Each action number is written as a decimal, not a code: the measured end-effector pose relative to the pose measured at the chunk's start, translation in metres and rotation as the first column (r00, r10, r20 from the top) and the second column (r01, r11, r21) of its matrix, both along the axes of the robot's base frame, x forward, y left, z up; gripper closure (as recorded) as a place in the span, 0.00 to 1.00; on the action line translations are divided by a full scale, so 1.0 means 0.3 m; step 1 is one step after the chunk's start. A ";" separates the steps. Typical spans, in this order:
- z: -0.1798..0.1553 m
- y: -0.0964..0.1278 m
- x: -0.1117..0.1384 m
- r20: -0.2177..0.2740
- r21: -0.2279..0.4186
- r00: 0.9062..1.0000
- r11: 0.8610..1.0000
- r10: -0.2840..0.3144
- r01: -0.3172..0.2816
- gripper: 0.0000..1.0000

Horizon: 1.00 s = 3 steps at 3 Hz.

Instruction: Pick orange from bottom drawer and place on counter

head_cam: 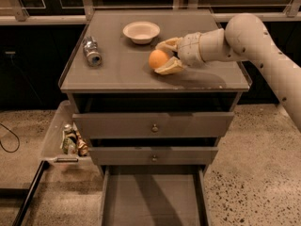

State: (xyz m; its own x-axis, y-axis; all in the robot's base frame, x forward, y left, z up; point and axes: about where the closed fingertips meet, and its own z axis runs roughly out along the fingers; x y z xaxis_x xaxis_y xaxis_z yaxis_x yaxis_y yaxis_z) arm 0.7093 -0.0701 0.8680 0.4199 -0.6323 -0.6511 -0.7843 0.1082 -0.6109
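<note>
Claw: positioned above the tabletop, right of centre, about midway between the rear and front edges. The arm enters from the right and crosses the right edge of the tabletop.

Claw state: opening around the orange. One of the fingers lies on the rear side of the fruit and the other on its front side, with the fruit loose between them.

Orange: located at the middle of the tabletop, slightly toward the right edge, inside the claw. It sits low against the surface; whether it touches the tabletop cannot be determined.

Bottom drawer: pulled fully out toward the front, below the front edge of the tabletop. Its flat interior is exposed.

Other items on the tabletop:
- Bowl: cream, upright, near the rear edge, around the centre line. It stands behind and to the left of the orange, apart from it.
- Can: metal, lying on its side near the left edge, well apart from the orange.

Cabinet front: the two upper drawers each carry a small round knob and stand slightly out from the cabinet.

Beside the cabinet: a pale tray sits low at the left side and holds several small items too indistinct to identify.
</note>
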 end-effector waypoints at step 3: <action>0.000 0.000 0.000 0.000 0.000 1.000 1.000 0.000 0.000 0.00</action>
